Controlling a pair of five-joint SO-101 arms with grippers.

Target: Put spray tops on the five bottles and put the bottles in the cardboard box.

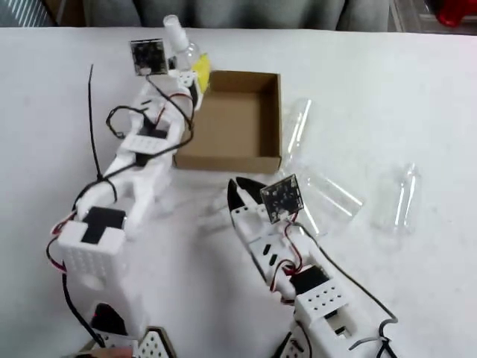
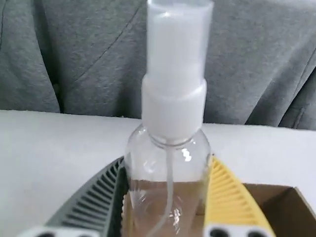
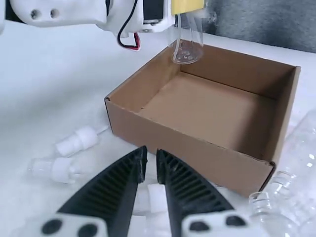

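Over on the left, the left gripper [image 1: 188,72] sits at the far left corner of the cardboard box [image 1: 238,160], its grey and yellow fingers [image 2: 232,202] clamped on a clear bottle [image 2: 168,192]. That bottle stands upright with a white spray top [image 2: 175,94] on its neck, its base hanging just over that corner of the box. In front of the box, towards its left, two loose spray tops [image 3: 76,140] lie on the white surface [image 1: 402,89]. Next along, the right gripper [image 3: 150,160] is low, just short of the box's near wall, black fingers [image 3: 113,190] all but together, a slim gap between them and nothing in it. Right of the box, four topless bottles lie on their sides: one [image 1: 298,127] just beside its right wall, two [image 1: 332,198] off the near right corner, the last [image 1: 399,198] farther right.
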